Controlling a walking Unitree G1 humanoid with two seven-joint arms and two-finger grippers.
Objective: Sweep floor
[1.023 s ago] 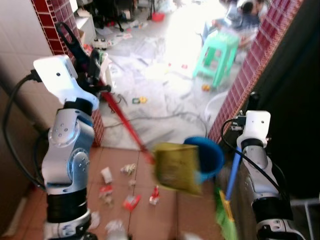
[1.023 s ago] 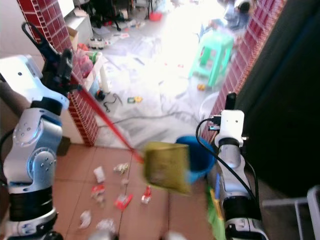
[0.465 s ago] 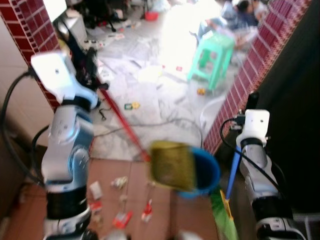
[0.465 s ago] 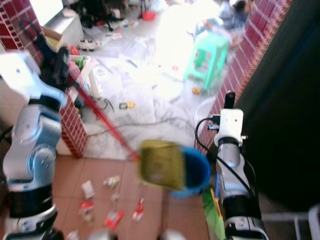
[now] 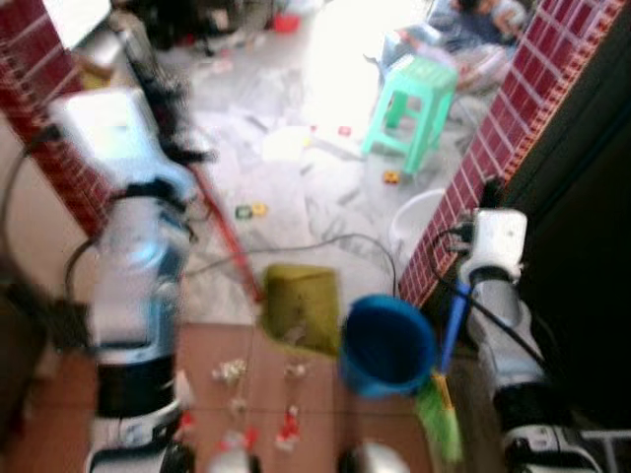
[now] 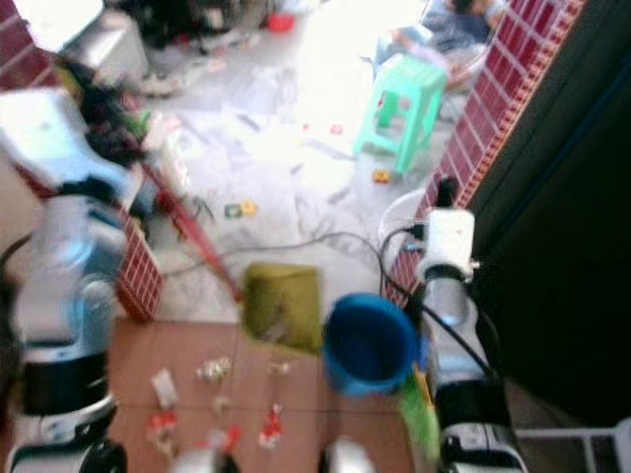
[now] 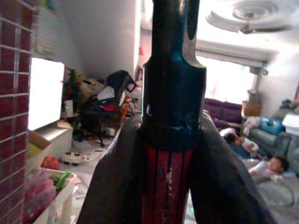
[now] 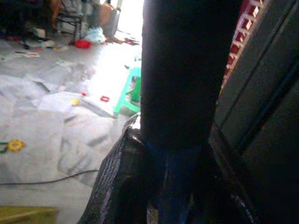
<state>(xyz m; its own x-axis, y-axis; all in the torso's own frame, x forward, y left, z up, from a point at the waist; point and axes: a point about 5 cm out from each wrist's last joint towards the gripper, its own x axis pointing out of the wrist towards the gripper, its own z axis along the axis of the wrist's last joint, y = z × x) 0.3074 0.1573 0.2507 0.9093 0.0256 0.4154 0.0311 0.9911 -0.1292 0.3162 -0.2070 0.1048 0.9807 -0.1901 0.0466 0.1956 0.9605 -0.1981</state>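
My left gripper (image 7: pixel 170 135) is shut on the red, black-capped handle (image 5: pixel 225 236) of an olive-yellow dustpan (image 5: pixel 301 307). The pan hangs low over the edge of the tiled floor, just left of a blue bucket (image 5: pixel 386 345). My right gripper (image 8: pixel 175 154) is shut on the blue handle (image 5: pixel 452 325) of a broom. Its green bristles (image 5: pixel 439 424) hang near the floor beside my right arm. Small pieces of litter (image 5: pixel 232 372) lie scattered on the brown tiles below the dustpan. The head views are blurred.
A red brick pillar (image 5: pixel 493 128) and a dark door stand close on the right, another brick pillar (image 5: pixel 39 108) on the left. Beyond lie a green stool (image 5: pixel 414 103), a black cable (image 5: pixel 325 241), scattered toys, and people at the back (image 5: pixel 483 15).
The whole view has shifted and blurred as I move. The dustpan, earlier in front of the blue bucket, now hangs to the bucket's left. Both grips are unchanged.
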